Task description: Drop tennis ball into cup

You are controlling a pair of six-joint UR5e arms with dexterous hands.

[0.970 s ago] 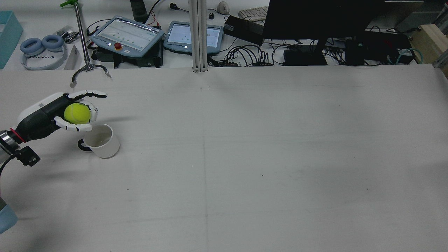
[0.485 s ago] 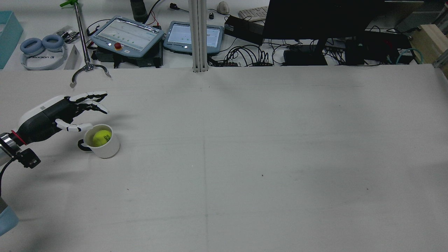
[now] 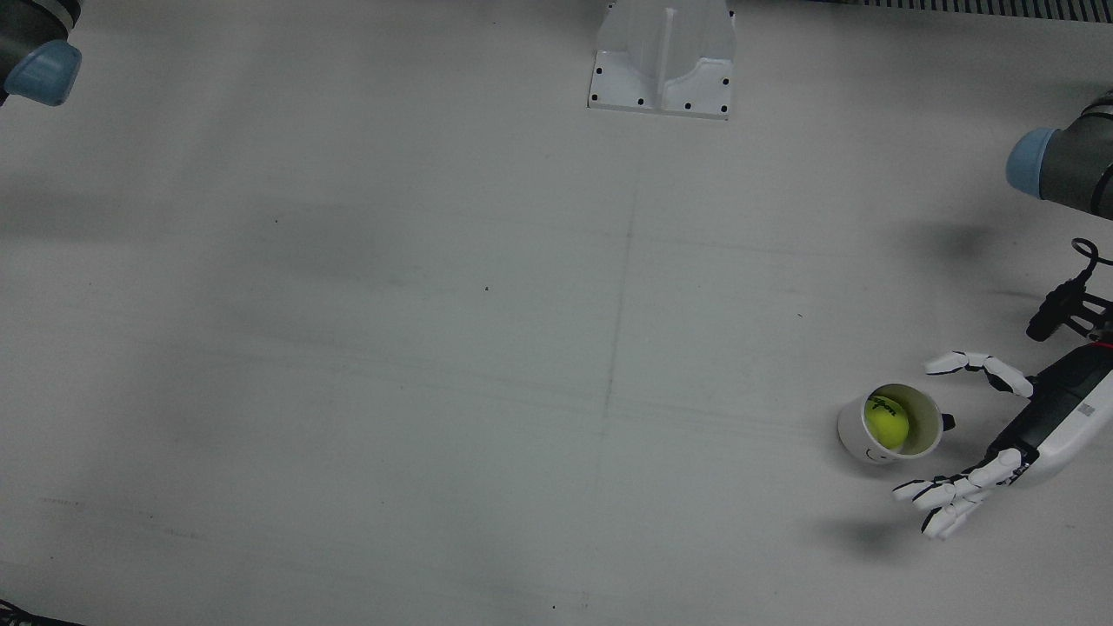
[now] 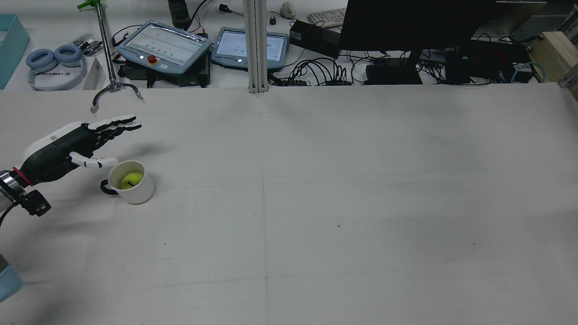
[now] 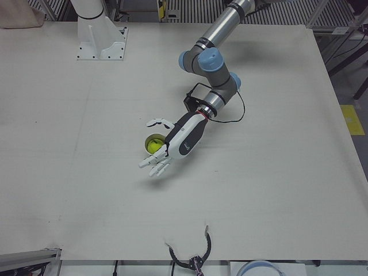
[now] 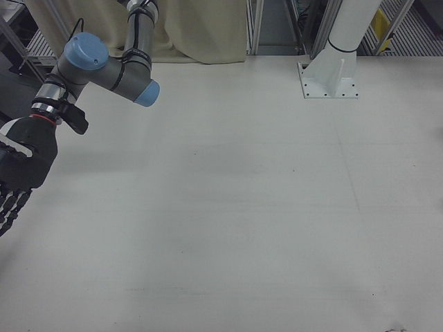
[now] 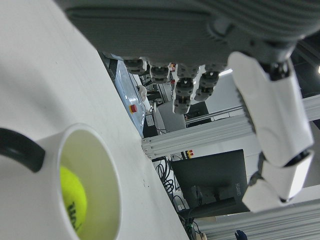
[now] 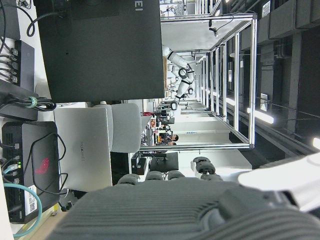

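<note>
The yellow-green tennis ball (image 4: pixel 131 180) lies inside the white cup (image 4: pixel 139 192), a mug with a black handle, at the table's left side in the rear view. My left hand (image 4: pixel 74 145) is open and empty, its fingers stretched out just behind and above the cup's rim, not touching it. The front view shows the ball (image 3: pixel 887 421) in the cup (image 3: pixel 855 442) beside the left hand (image 3: pixel 1013 428). The left hand view looks down into the cup (image 7: pixel 100 165) at the ball (image 7: pixel 72 200). My right hand (image 6: pixel 21 166) hangs open and empty at the right-front view's left edge, far from the cup.
A long grabber tool (image 4: pixel 115 88) lies at the table's far edge behind my left hand. Headphones (image 4: pixel 54 63), two teach pendants (image 4: pixel 165 45) and a monitor (image 4: pixel 415 22) stand beyond that edge. A white pedestal (image 3: pixel 663 56) is at the robot side.
One second ago my left hand held the ball above the cup. It opened, the ball fell into the cup, and the fingers have since stretched out flat.
</note>
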